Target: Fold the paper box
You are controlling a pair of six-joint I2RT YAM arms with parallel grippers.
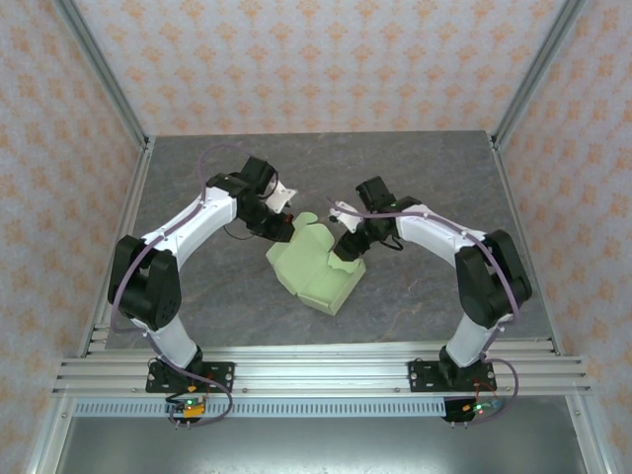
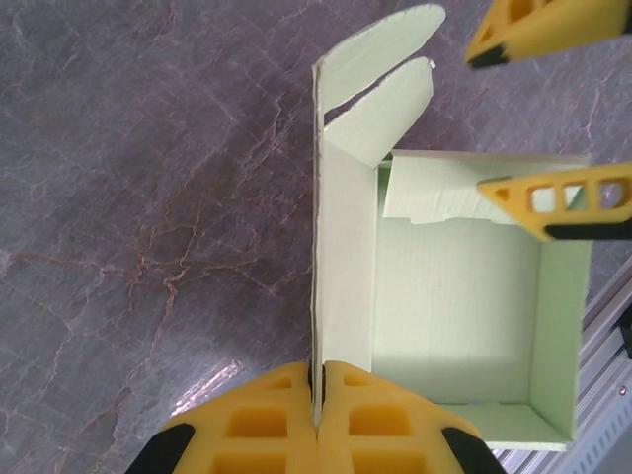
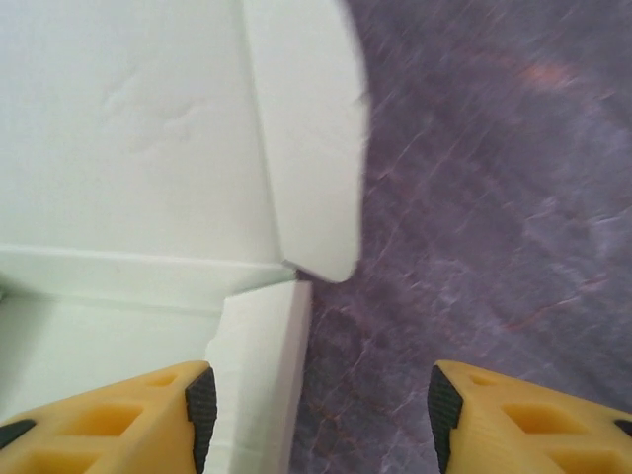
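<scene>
The grey marbled tabletop (image 1: 415,168) carries one paper box (image 1: 318,269). It is partly folded into an open tray and lies mid-table between two arms. The left arm (image 1: 183,232) bends inward from its base with its elbow out to the side, and the right arm (image 1: 449,237) mirrors it. The left end effector (image 2: 318,390) is clamped on the box's open lid. The right end effector (image 3: 316,400) hangs over the box's other edge, fingers apart, with a flap (image 3: 257,375) just beside one finger. Two rounded tabs (image 2: 390,35) stand at the lid's far end.
</scene>
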